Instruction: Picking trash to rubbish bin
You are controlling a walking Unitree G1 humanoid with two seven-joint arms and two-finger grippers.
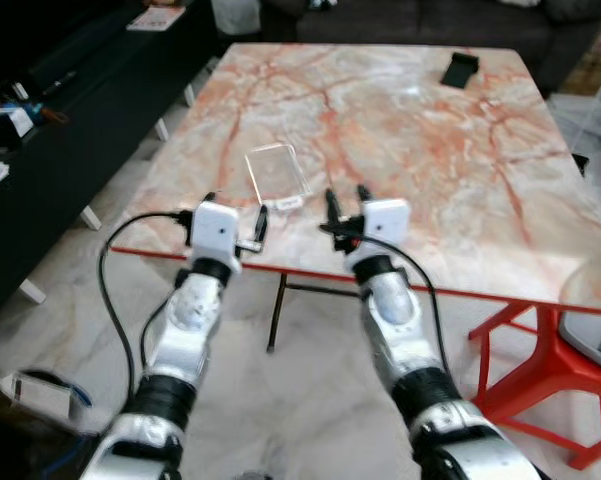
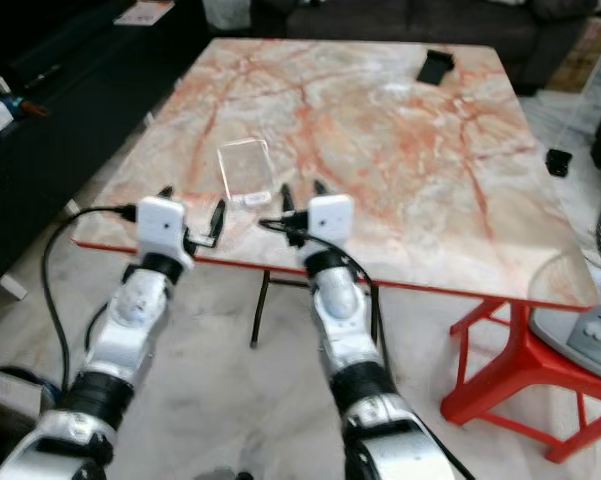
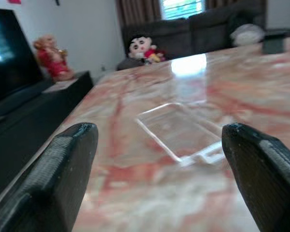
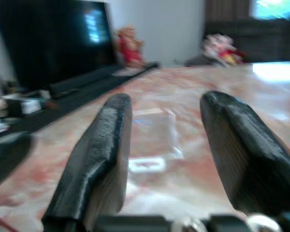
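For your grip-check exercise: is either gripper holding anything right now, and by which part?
Nothing is held. The left gripper and right gripper hover open at the table edge, short of the clear plastic box.

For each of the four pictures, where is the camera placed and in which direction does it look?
Left eye view: on the head, looking forward and down at the marble table; both silver arms show, left gripper and right gripper open at the near edge.
Right eye view: the same scene.
Left wrist view: along the left gripper's fingers, towards the clear plastic tray.
Right wrist view: along the right gripper's fingers.
Shared: all four show the tray.
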